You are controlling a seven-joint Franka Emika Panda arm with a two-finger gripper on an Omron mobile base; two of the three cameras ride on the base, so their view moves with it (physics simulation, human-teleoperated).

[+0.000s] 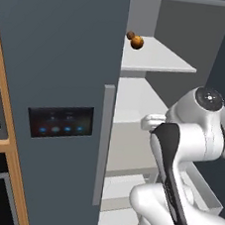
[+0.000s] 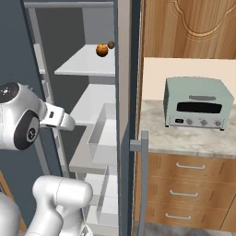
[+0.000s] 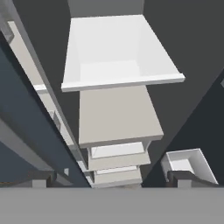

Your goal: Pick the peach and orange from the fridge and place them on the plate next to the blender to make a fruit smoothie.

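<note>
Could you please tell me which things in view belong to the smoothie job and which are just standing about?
Belonging to the job:
orange
peach, behind it on the same shelf
fridge, open

Standing about:
toaster on the counter
wooden drawers

Flat even rendered light, soft shadows, no glare, pics slightly lo-res.

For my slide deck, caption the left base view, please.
Open fridge: orange and peach side by side on the upper shelf, arm below.

The fridge's (image 1: 66,54) top white shelf (image 1: 161,58) carries the orange (image 1: 137,42) beside the peach (image 1: 130,35).
</note>
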